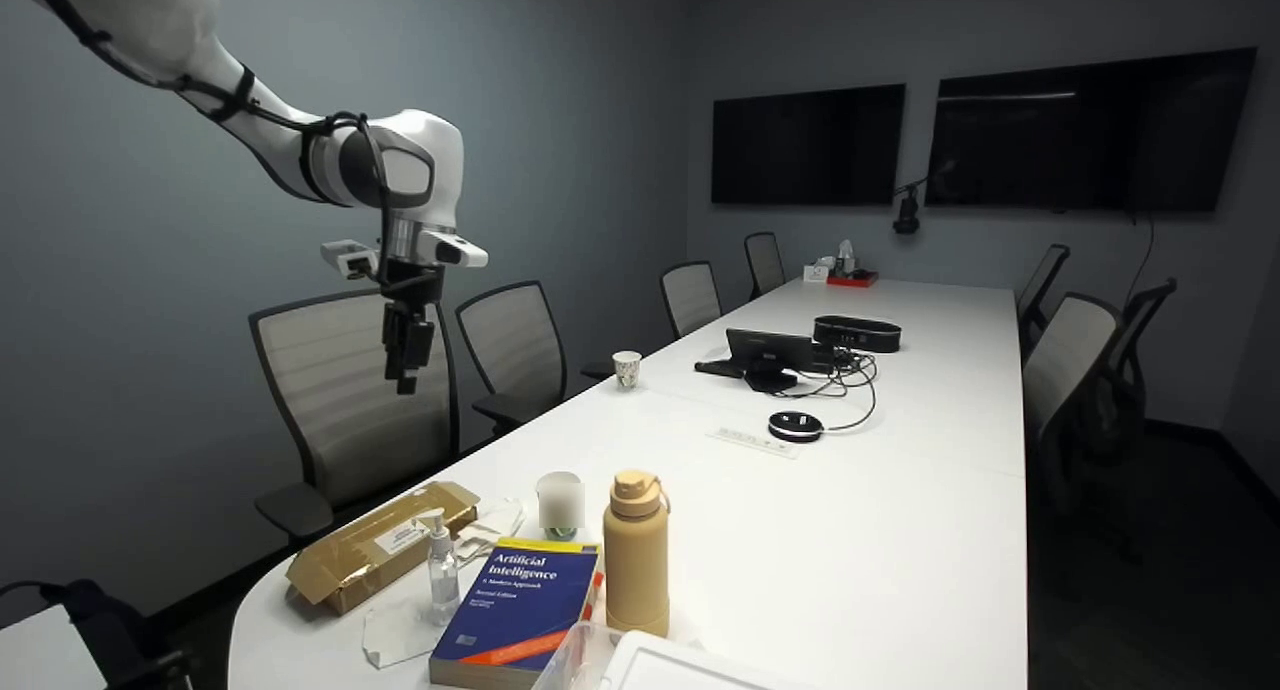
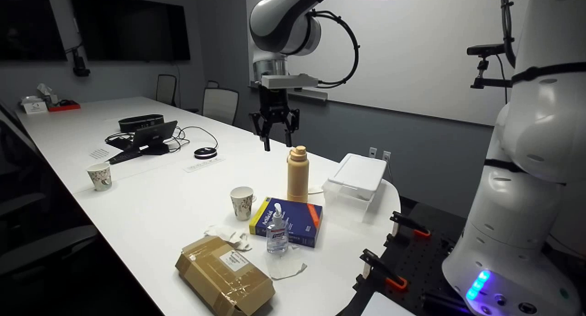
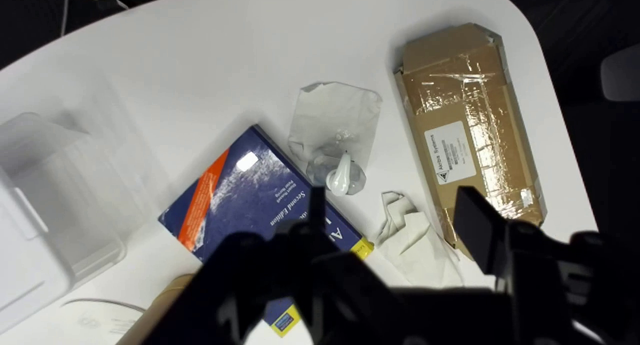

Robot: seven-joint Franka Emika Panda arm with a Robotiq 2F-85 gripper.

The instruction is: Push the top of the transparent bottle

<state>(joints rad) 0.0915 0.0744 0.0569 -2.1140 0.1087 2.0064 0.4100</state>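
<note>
Plastic, by the look of it, makes the bottle (image 2: 277, 240), so I judge it light, smooth and rather slippery, with walls that may give if pinched hard. How full it is I cannot tell. It is tall for its base and could tip or skid under an off-centre push; the loose paper (image 2: 289, 264) at its foot may slide too. No hold on the body seems needed — the place to meet it is the pump (image 3: 339, 181), straight down over its middle rather than out on the spout (image 3: 345, 161). I expect the pump to be stiff but sprung, sinking under a steady press and perhaps spitting some of the contents. If it must be steadied, the body below the shoulders looks the better grip.

It is see-through and colourless, with a pale pump and a label (image 2: 277, 234) in red and dark print, too small to read well. It stands upright on the table (image 1: 850, 530), just beside the book (image 2: 300, 220), between it and the carton (image 2: 224, 275).

The gripper (image 2: 278, 145) hangs in the air, well above the table — jaws wide apart, nothing between them. Bringing the fingers (image 3: 477, 230) together would likely make a firmer tip for the press, since so wide a gap could straddle the pump.
</note>
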